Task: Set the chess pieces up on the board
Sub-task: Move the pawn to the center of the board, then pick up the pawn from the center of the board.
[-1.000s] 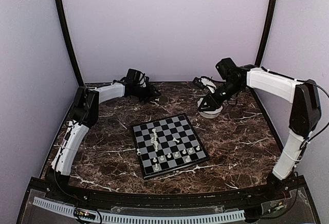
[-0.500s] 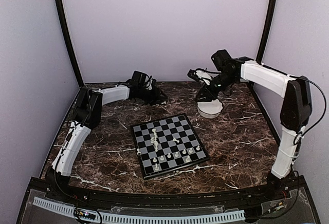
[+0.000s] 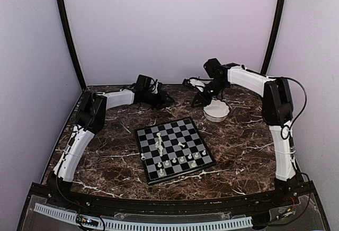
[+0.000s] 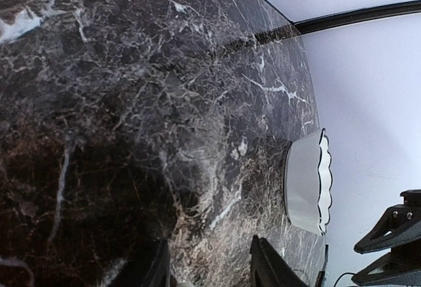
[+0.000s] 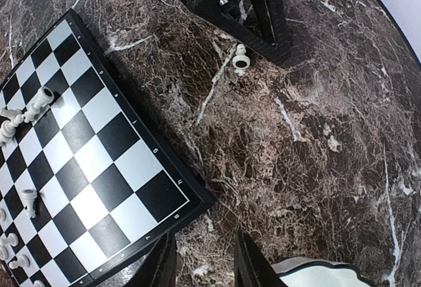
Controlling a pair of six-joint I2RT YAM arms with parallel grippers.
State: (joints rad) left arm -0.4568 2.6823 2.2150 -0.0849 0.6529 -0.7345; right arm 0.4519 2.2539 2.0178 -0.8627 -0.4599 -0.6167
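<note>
Surface: dark veined marble tabletop, with pale lilac walls around it.
Board: the board lies flat at mid-table, slightly skewed.
Pieces: the chess pieces mostly stand in a row along the board's 6 o'clock side; a few lie tipped near its centre.
Bowl: white scalloped bowl sits on the marble at 1 o'clock from the board, apart from it.
Left arm: left gripper is low over the marble at 12 o'clock from the board; jaws parted, only marble showing between them.
Right arm: right gripper hangs between the left gripper and the bowl; jaws slightly apart, only marble showing between them.
Stray: stray piece sits on the marble off the board, just beside a left-gripper finger.
</note>
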